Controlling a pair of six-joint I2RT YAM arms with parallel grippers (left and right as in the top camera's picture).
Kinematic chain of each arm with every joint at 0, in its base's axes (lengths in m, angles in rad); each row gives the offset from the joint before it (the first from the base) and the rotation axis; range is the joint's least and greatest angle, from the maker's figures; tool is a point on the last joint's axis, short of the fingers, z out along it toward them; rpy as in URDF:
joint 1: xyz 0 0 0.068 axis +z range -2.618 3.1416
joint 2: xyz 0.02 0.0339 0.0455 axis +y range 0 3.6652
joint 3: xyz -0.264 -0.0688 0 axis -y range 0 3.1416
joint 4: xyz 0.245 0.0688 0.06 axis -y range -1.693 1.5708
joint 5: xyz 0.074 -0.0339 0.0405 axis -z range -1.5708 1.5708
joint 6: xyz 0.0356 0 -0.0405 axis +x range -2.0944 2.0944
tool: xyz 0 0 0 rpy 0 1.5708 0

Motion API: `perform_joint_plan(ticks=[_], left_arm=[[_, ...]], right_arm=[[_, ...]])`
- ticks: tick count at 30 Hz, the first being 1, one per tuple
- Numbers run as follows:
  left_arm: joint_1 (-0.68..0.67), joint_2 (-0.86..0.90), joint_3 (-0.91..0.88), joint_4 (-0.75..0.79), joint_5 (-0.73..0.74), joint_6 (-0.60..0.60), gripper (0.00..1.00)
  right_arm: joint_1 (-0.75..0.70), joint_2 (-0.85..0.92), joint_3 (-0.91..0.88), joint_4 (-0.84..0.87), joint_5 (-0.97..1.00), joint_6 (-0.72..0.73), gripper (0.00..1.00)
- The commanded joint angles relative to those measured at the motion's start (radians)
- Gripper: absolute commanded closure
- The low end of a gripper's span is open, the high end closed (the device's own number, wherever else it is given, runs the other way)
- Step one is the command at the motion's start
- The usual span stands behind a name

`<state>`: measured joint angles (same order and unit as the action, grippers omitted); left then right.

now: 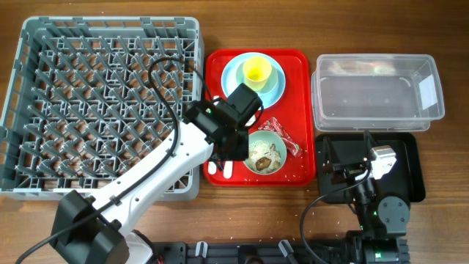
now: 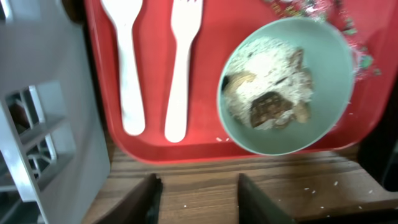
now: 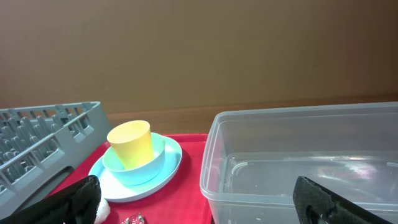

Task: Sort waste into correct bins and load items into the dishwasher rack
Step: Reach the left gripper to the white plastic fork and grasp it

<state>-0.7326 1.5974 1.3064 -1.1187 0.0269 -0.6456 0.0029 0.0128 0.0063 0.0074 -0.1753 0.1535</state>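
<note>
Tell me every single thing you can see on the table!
rack: one, grey, left of table
red tray: one, red, middle
plate: one, light blue, back of red tray
blue bowl: one, light blue, on plate
cup: one, yellow, in blue bowl
green bowl: one, pale green, front of red tray
food scraps: one heap, beige-brown, in green bowl
wrapper: one, shiny red, on red tray beside green bowl
spoon: one, white, red tray's front left
fork: one, white, beside spoon
tub: one, clear, back right
black tray: one, black, in front of tub
left gripper: one, black, open near red tray's front edge
right gripper: one, black, open above black tray
</note>
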Motion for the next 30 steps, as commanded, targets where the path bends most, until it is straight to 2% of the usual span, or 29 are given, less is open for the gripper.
perform_joint_plan(ticks=[1,3,5,10,11,13,19,22,26,30], left_arm=[[-0.004,-0.004,-0.014,0.001,-0.02,-0.017,0.53],[-0.004,-0.004,-0.014,0.017,-0.022,-0.017,0.56],[-0.006,0.002,-0.017,0.058,-0.045,-0.018,0.78],[-0.014,0.037,-0.069,0.107,-0.108,-0.018,0.8],[-0.014,0.045,-0.079,0.108,-0.131,-0.018,0.88],[-0.014,0.061,-0.095,0.117,-0.141,-0.018,0.93],[-0.016,0.135,-0.103,0.174,-0.141,-0.018,0.85],[-0.021,0.189,-0.104,0.202,-0.128,-0.018,0.85],[-0.043,0.237,-0.104,0.272,-0.018,-0.018,0.85],[-0.074,0.241,-0.104,0.316,-0.019,-0.016,0.82]], right_arm=[[-0.004,-0.008,-0.001,0.005,0.01,0.004,0.0],[-0.004,-0.008,-0.001,0.005,0.01,0.004,0.0],[-0.004,-0.008,-0.001,0.005,0.01,0.004,0.0],[-0.004,-0.008,-0.001,0.005,0.01,0.004,0.0],[-0.004,-0.008,-0.001,0.005,0.01,0.004,0.0],[-0.004,-0.008,-0.001,0.005,0.01,0.004,0.0],[-0.004,-0.008,-0.001,0.005,0.01,0.004,0.0],[-0.004,-0.008,-0.001,0.005,0.01,0.004,0.0],[-0.004,-0.008,-0.001,0.005,0.01,0.005,0.0],[-0.004,-0.008,-0.001,0.005,0.01,0.004,0.0]])
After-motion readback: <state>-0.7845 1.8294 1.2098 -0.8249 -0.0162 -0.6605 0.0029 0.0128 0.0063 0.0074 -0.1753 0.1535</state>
